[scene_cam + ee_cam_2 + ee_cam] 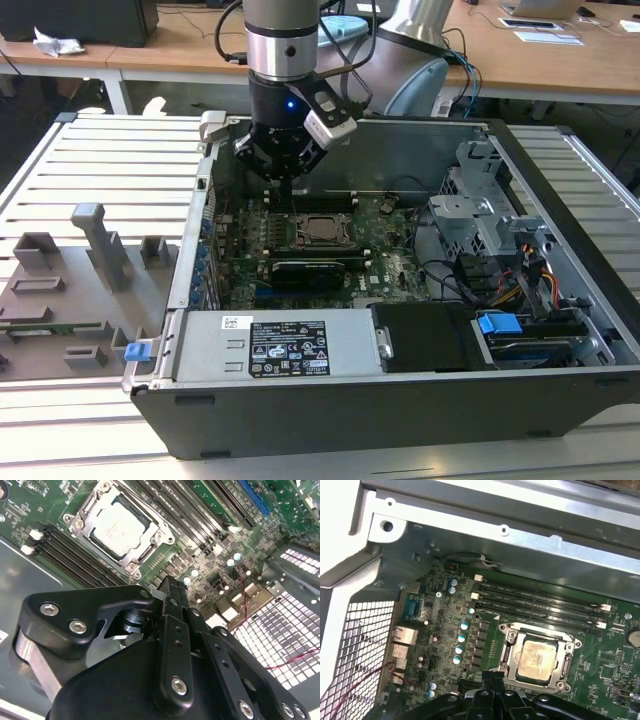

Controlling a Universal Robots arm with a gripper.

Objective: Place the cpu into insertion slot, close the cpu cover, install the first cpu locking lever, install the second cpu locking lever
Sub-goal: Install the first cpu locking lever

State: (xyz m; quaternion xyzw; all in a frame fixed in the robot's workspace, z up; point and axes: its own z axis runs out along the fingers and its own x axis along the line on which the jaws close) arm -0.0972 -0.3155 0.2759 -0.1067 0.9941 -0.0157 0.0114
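Tool (289, 187) pinched shut, empty, over the seated chip (120, 527); dropping off-line, it could gouge the cover (89, 524) or board (607, 667).

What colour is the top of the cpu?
Silver-grey; the cpu shows best in the second wrist view.

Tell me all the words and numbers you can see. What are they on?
White sticker on the grey metal box: too small to read.
Black label beside it: too small to read.
Marks on the cpu: blurred, unreadable.
Print on the green circuit board: too small.
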